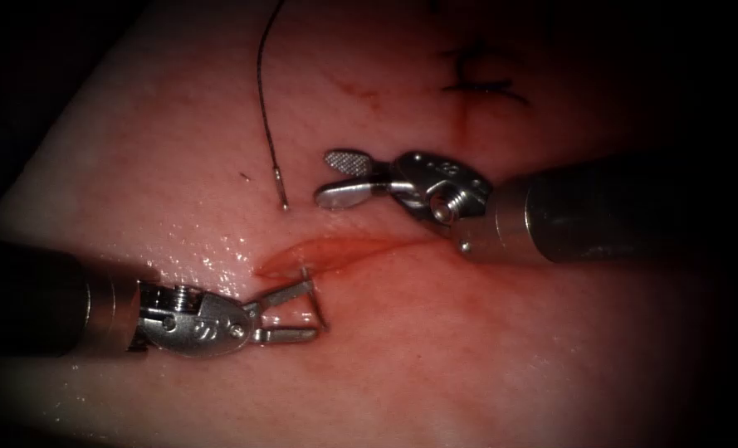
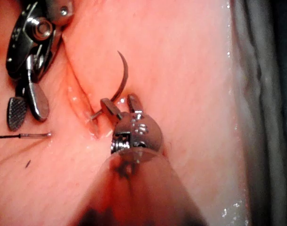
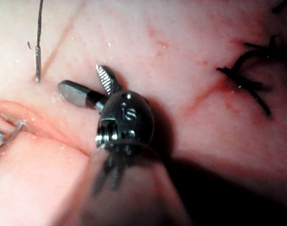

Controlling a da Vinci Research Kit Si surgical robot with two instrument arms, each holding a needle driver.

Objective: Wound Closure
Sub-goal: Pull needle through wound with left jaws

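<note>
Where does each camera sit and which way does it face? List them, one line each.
Endoscope: above, in front, facing the reddish cut in pink tissue; left tool and right tool both open, holding nothing.
Left wrist: rides the left shaft, looking along it at its jaws beside the curved steel needle, one end at the cut.
Right wrist: rides the right shaft, facing its own jaws.
Shared: all show the cut.
</note>
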